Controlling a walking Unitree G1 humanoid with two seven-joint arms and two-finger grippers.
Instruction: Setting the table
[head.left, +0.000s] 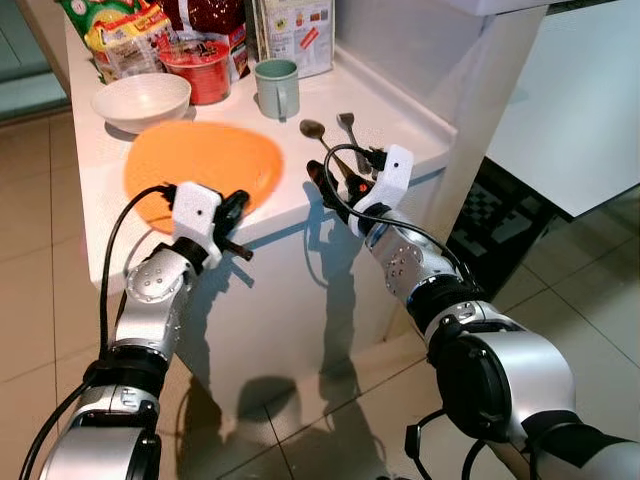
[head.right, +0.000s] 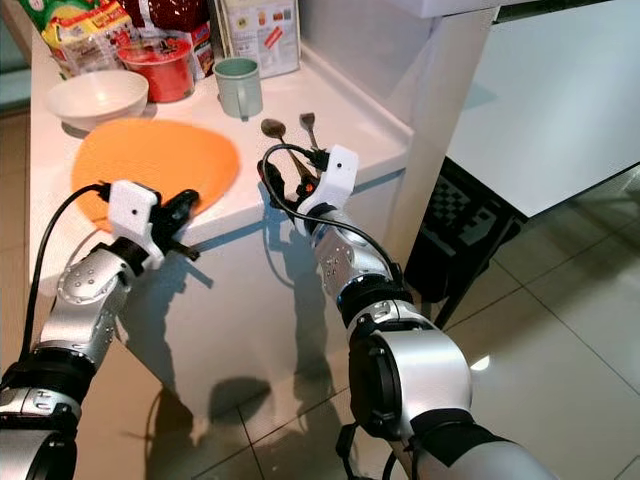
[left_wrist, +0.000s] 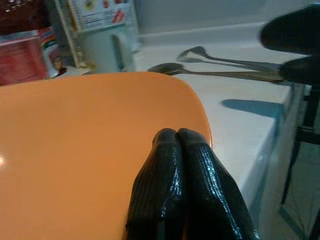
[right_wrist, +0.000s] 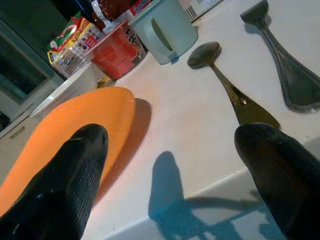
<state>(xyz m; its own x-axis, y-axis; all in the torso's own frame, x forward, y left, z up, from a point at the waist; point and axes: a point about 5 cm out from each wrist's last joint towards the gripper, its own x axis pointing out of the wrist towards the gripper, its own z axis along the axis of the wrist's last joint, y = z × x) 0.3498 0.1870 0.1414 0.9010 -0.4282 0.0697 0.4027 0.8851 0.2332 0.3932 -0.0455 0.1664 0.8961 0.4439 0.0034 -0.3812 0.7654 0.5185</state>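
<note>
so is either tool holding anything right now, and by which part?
Nothing is held. The left tool is shut and empty over the orange plate; the right tool is open, near the spoon handle.

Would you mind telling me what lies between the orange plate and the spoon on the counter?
Nothing: between the flat orange plate and the dark metal spoon lies bare white countertop, crossed by a shadow, as the right wrist view shows.

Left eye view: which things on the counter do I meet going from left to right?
White bowl → orange plate → green mug → spoon → fork.
</note>
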